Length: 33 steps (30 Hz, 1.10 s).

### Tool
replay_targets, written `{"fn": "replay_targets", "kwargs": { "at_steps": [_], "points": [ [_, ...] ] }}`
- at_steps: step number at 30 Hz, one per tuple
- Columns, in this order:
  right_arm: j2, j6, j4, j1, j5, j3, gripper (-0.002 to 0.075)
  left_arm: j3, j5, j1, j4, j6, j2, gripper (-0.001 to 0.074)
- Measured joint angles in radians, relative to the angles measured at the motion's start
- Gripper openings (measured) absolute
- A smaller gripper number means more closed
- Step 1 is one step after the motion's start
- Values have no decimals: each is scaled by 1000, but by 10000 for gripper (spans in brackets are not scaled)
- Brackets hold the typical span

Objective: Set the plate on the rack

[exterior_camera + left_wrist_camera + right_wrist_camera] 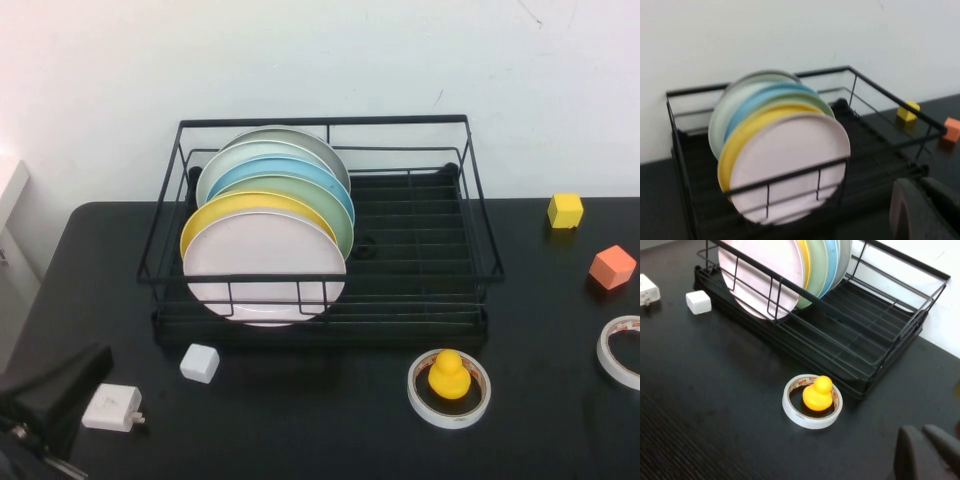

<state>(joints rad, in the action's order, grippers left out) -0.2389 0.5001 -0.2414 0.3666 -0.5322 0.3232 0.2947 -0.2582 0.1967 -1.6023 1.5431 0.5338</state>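
Observation:
The pale pink plate (pixel 265 265) (pixel 790 165) (pixel 760 275) stands on edge at the front of a row of plates in the black wire rack (pixel 325 122) (pixel 885 92) (pixel 880 365). Behind it stand a yellow plate (pixel 225 208), a pale green one and others. My left gripper (pixel 85 365) (pixel 920 187) is shut and empty, high over the table's front left, well clear of the rack. The right gripper (pixel 922 432) is also shut and empty; it sits over the table to the front right of the rack and is out of the high view.
A yellow duck (pixel 449 375) sits inside a tape ring (pixel 450 408) in front of the rack. A white cube (pixel 199 363) and a white charger (pixel 112 408) lie at front left. A yellow cube (pixel 565 210), an orange block (pixel 612 267) and another tape ring (pixel 620 350) are at the right.

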Motion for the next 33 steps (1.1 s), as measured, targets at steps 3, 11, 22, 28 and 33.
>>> {"fn": "replay_targets", "kwargs": {
  "at_steps": [3, 11, 22, 28, 33],
  "points": [
    [0, 0, 0, 0, 0, 0, 0, -19, -11, 0, -16, 0, -5, 0],
    [0, -2, 0, 0, 0, 0, 0, -50, -30, 0, -26, 0, -7, -1],
    [0, -2, -3, 0, 0, 0, 0, -97, 42, 11, -98, 3, -149, -1],
    [0, -2, -6, 0, 0, 0, 0, -223, 161, 11, -113, 3, -414, -1],
    [0, -2, -8, 0, 0, 0, 0, -314, 230, 11, -121, 3, -537, -1]
  ]
}}
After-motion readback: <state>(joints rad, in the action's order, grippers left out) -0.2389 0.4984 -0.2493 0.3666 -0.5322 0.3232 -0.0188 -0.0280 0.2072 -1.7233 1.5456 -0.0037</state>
